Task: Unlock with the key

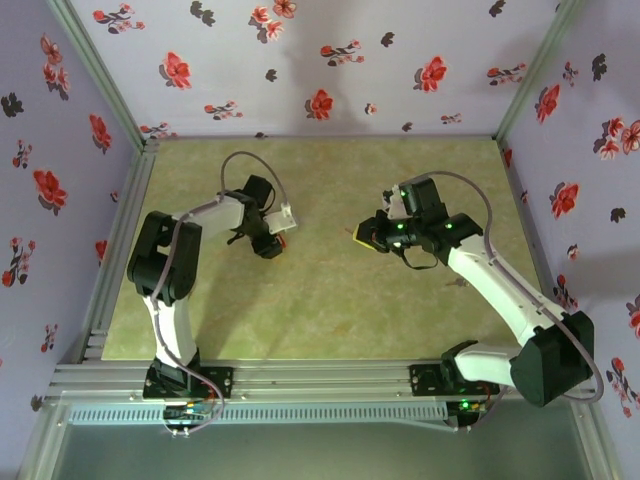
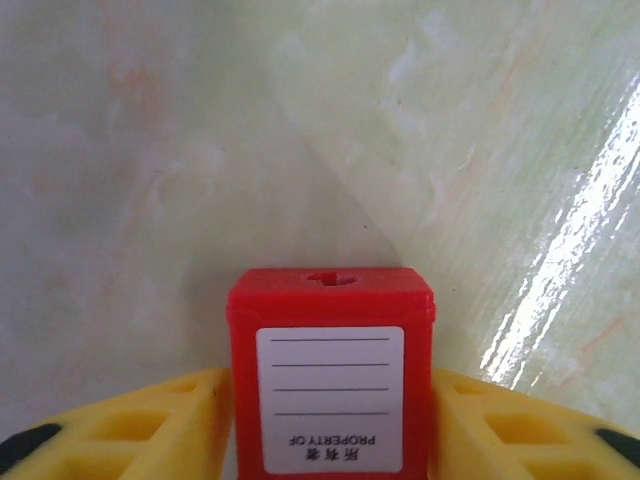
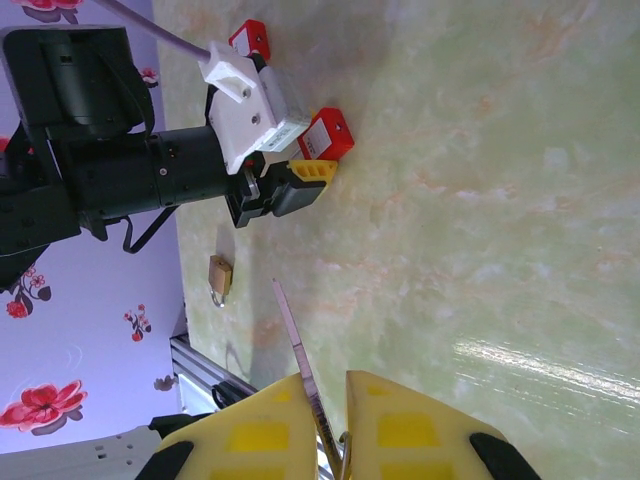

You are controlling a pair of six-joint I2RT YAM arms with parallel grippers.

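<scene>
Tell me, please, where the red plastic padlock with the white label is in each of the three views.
Top external: red plastic padlock, left of centre, at the left arm's tip.
Left wrist: bottom centre, label facing the camera.
Right wrist: upper centre.
Shared landmark: the left gripper's yellow fingers flanking it, seen in both wrist views.

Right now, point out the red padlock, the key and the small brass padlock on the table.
red padlock [image 2: 330, 400]: left wrist view, on its white label.
key [image 3: 297, 350]: right wrist view, midway along the blade.
small brass padlock [image 3: 220, 273]: right wrist view, on its body.
</scene>
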